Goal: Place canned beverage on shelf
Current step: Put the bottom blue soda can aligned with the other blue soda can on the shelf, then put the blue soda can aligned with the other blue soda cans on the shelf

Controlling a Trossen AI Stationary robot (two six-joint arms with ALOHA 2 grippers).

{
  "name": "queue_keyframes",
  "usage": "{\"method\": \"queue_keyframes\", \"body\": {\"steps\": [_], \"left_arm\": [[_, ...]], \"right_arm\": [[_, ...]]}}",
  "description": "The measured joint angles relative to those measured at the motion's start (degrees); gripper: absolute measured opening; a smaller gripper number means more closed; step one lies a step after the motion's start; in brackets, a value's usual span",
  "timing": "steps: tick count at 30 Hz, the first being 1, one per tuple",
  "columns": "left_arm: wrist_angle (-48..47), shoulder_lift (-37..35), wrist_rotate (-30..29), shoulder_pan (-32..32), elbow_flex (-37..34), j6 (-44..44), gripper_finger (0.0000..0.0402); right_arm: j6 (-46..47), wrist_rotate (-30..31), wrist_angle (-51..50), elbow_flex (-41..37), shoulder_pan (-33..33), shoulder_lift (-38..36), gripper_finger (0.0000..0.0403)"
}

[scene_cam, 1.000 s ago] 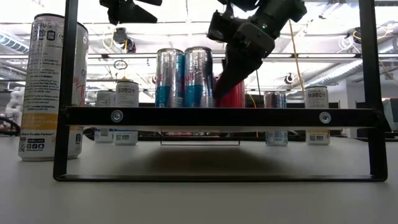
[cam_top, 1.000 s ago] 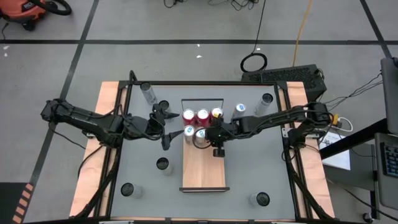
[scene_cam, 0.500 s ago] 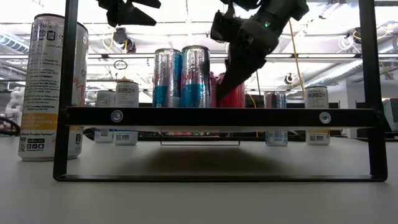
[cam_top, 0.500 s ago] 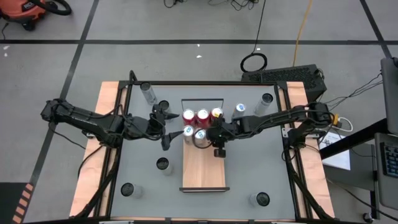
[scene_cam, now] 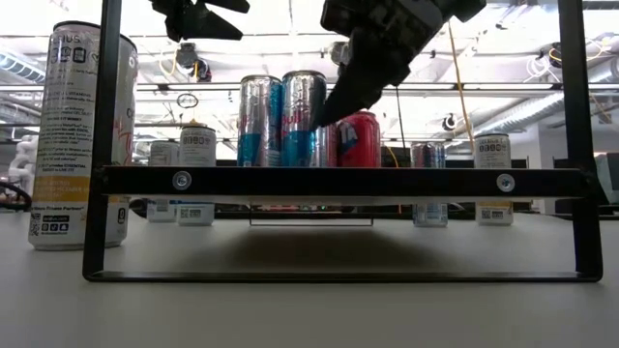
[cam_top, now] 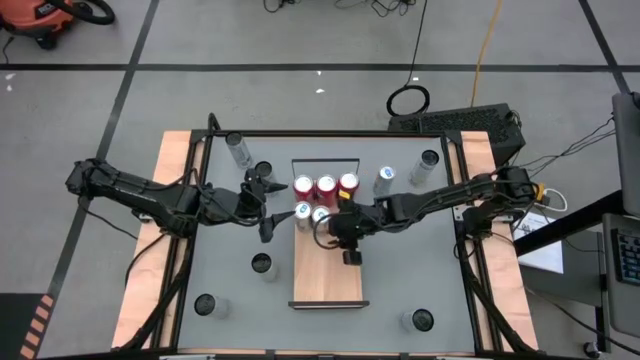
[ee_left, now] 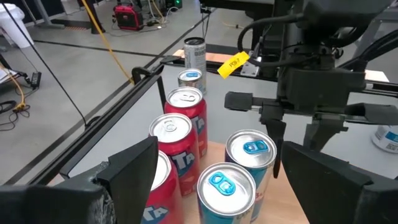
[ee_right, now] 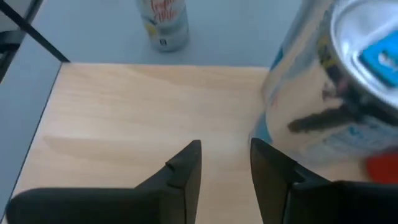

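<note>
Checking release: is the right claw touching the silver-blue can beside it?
Touching. The right wrist view shows a finger of the empty right claw against the silver-blue can.

The shelf [cam_top: 327,270] is showing pale wood with dark edging. Three red cans [cam_top: 325,185] are standing on it beside two silver-and-blue cans [cam_top: 312,213] with blue tabs. The table [cam_top: 420,260] is looking grey, its side strips [cam_top: 150,270] light wood.

One camera looks straight down on the whole tabletop [cam_top: 420,270]; another sits at its surface, looking level. Both wrist cameras look closely at the shelf [cam_top: 325,275], which every view shares.
</note>
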Motion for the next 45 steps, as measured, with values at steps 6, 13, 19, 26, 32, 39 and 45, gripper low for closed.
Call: {"method": "queue_keyframes", "body": {"steps": [6,13,19,26,32,39,45], "left_arm": [[0.0,0.0,0.0,0.0,0.0,0.0,0.0338],[0.0,0.0,0.0,0.0,0.0,0.01,0.0338],[0.0,0.0,-0.02,0.0,0.0,0.02,0.0338],[0.0,0.0,-0.02,-0.17,0.0,0.0,0.0338],[-0.06,0.0,-0.04,-1.02,0.0,0.0,0.0338],[-0.7,0.0,-0.04,-2.08,0.0,0.04,0.0338],[-0.42,0.0,-0.49,-2.14,0.0,1.24,0.0338]], "right_arm": [[-0.94,1.52,1.14,0.0,-0.39,0.0,0.01],[-2.64,1.42,3.68,0.0,-0.42,0.0,0.01],[-3.64,1.42,5.68,0.0,-0.7,0.0,0.01],[-4.34,1.22,5.85,0.0,-1.29,0.0,0.01],[-4.2,-4.59,5.34,0.0,-1.11,-0.74,0.01],[-3.28,-3.89,-2.42,0.02,-0.37,-9.71,0.01],[-0.52,5.36,-11.39,0.02,-0.47,-20.45,0.01]]}}
